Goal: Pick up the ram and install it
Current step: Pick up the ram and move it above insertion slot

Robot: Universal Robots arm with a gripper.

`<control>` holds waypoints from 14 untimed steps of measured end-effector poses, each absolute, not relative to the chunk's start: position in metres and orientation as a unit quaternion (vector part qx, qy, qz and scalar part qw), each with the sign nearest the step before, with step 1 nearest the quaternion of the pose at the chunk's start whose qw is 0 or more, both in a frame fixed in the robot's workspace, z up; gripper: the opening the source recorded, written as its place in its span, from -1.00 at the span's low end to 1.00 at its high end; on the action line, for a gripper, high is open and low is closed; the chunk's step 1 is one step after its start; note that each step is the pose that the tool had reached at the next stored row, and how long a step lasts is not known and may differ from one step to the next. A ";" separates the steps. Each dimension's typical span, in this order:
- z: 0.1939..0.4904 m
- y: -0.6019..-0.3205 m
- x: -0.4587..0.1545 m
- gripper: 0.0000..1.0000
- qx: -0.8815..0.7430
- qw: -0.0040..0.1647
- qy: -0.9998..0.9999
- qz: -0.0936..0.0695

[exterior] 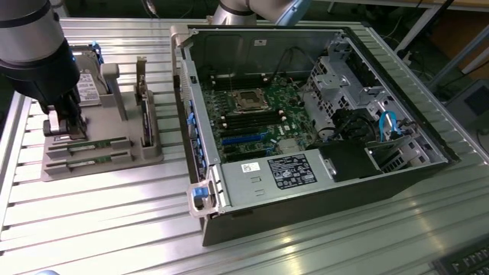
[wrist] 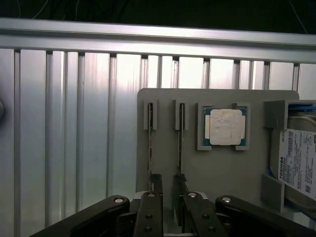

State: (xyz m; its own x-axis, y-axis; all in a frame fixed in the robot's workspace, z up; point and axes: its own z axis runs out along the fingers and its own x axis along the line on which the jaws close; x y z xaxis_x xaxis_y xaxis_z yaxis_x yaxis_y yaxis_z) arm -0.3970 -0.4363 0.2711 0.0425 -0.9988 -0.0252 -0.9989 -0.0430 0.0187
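**Ribbed aluminium surface [exterior: 91, 229]: pick stage, ram not lifted**

Grey tray [wrist: 222, 168] on it holds the ram [wrist: 180, 143] edge-up in a slot, with a second stick [wrist: 150, 143] parallel just beside it. Tool [wrist: 167, 178] sits low over one end of the sticks, fingers apart, gap empty, nothing held. Can't tell which stick it's lined up on. With spacing this tight, the pick likely calls for straddling one thin edge squarely. Open PC case [exterior: 306, 212] is well apart, on the exterior view's right.

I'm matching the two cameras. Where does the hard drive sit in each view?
Exterior view: hard drive at the far end of the grey holder, on the exterior view's left, beside the arm.
Wrist view: hard drive, white label, beside the silver processor chip.
Shared landmark: the grey holder.
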 end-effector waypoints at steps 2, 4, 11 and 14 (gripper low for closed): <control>0.268 -0.438 -0.397 -0.52 -0.722 0.002 0.692 0.016; 0.265 -0.439 -0.397 -0.52 -0.722 0.002 0.691 0.016; 0.253 -0.449 -0.397 -0.52 -0.724 0.002 0.690 0.016; 0.253 -0.449 -0.397 -0.52 -0.724 0.002 0.689 0.016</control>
State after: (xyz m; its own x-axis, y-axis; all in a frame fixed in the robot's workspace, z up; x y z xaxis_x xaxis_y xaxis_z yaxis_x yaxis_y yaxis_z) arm -0.3970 -0.4492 0.2530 0.0493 -0.9985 -0.0251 -0.9986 -0.0498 0.0188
